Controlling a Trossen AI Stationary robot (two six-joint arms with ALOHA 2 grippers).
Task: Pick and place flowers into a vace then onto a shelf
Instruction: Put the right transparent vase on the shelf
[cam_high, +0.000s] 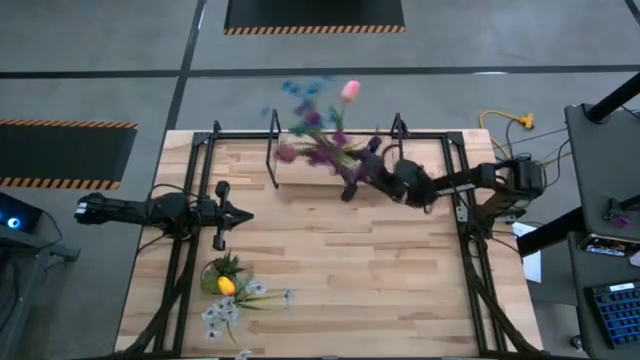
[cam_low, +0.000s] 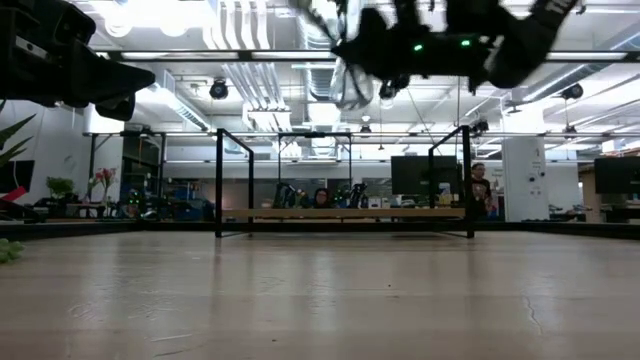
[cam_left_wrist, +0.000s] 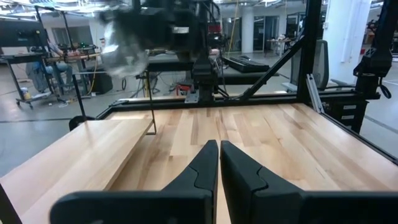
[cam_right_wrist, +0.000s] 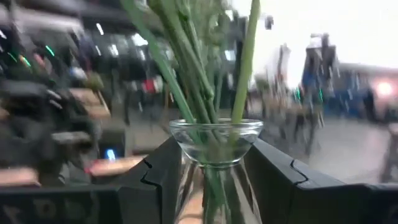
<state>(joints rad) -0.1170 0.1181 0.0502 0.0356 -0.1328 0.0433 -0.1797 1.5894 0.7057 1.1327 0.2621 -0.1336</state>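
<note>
A clear glass vase (cam_right_wrist: 214, 134) holds several green-stemmed flowers (cam_high: 318, 125) with pink, purple and blue heads. My right gripper (cam_high: 352, 186) is part open around it, reaching in from the table's right. It holds the vase in the air over the shelf (cam_high: 310, 172), a light wooden board on black loop supports at the table's far side. In the left wrist view the vase (cam_left_wrist: 124, 50) shows blurred, high above the shelf board (cam_left_wrist: 81, 155). My left gripper (cam_high: 240, 214) is shut and holds nothing, level above the table's left half. My right gripper pinches the vase just below its flared rim (cam_right_wrist: 186, 163), one finger (cam_right_wrist: 155, 177) on each side. The fingers come about level from the table's right. The vase stands upright in the hold, lifted clear, and the stems (cam_right_wrist: 186, 68) rise out of its mouth.
A leafy plant with a yellow bloom (cam_high: 226, 280) and loose pale flowers (cam_high: 225, 312) lie at the near left. Black frame bars (cam_high: 470, 250) run along both table sides. People (cam_low: 480, 186) show in the room behind.
</note>
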